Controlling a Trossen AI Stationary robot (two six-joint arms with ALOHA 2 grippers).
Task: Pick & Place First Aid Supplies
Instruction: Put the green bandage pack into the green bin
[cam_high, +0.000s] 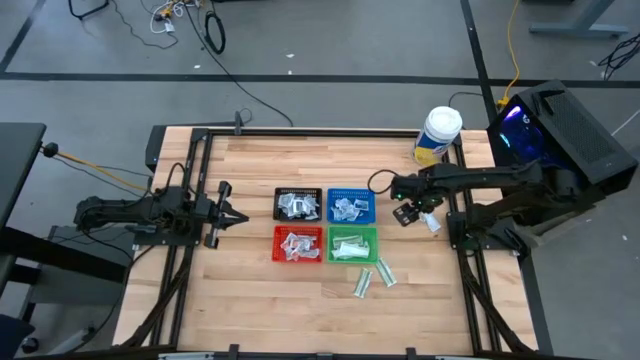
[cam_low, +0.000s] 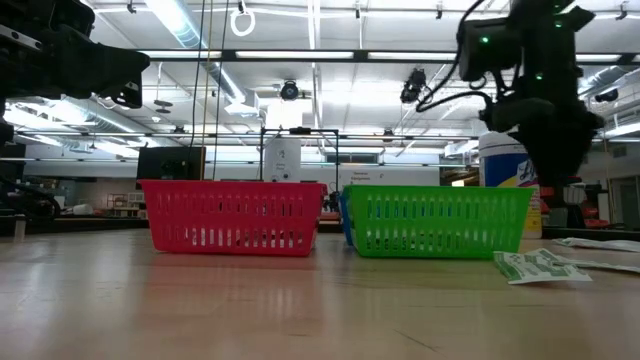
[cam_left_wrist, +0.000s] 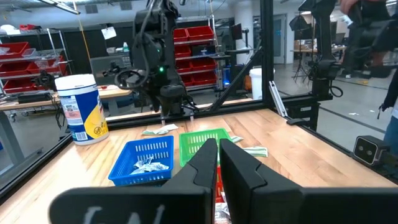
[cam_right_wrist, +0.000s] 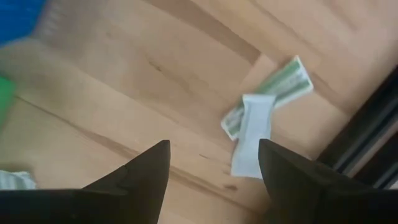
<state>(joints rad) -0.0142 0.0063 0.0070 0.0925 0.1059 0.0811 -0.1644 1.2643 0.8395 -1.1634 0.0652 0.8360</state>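
Packets are distributed across four mesh trays set in a two-by-two block at mid-worktop (cam_high: 260, 290): black tray (cam_high: 299, 204) and blue tray (cam_high: 351, 205) on the far row, red tray (cam_high: 298, 245) and green tray (cam_high: 352, 244) on the near row, each containing small flat packets. Two narrow white-and-green packets (cam_high: 372, 277) lie loose on the wood just in front of the green tray. Two further packets (cam_right_wrist: 261, 121) lie at the right edge of the worktop beside the black frame rail, a white one overlapping a green-striped one. Right end effector (cam_high: 405, 213) hangs above the worktop to the right of the blue tray, close to those edge packets; its fingers (cam_right_wrist: 146, 171) stand wide apart and carry nothing, and the two packets show between them in the right wrist view. Left end effector (cam_high: 236, 216) is positioned to the left of the trays, well apart from them, pointing toward the block; its fingers (cam_left_wrist: 205, 165) are pressed nearly together with nothing between them. White jar with yellow label (cam_high: 437, 135) stands upright at the far right corner of the worktop, behind the right arm.
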